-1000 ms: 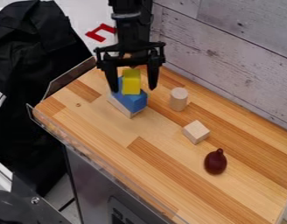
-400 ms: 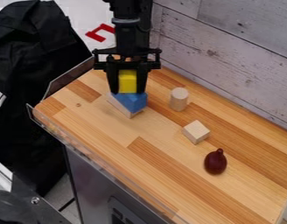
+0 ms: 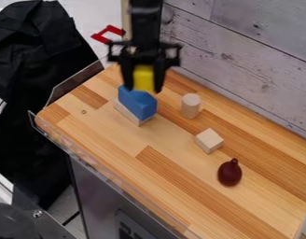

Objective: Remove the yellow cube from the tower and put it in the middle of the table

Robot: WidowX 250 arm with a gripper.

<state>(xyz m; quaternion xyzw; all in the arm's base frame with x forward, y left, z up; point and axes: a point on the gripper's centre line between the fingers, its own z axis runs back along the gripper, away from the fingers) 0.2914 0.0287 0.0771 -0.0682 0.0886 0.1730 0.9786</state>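
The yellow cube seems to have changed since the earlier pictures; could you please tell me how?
The gripper has closed on the yellow cube and raised it off the blue block, shifting slightly right in the view. The blue block, wooden cylinder, pale wooden cube and dark red pear-shaped object stayed in place.

Room btwn blue block (image 3: 139,103) & pale cube (image 3: 209,140); obstacles: cylinder (image 3: 190,106), maroon obj. (image 3: 229,173); clearance under hand (image 3: 143,89) unclear.
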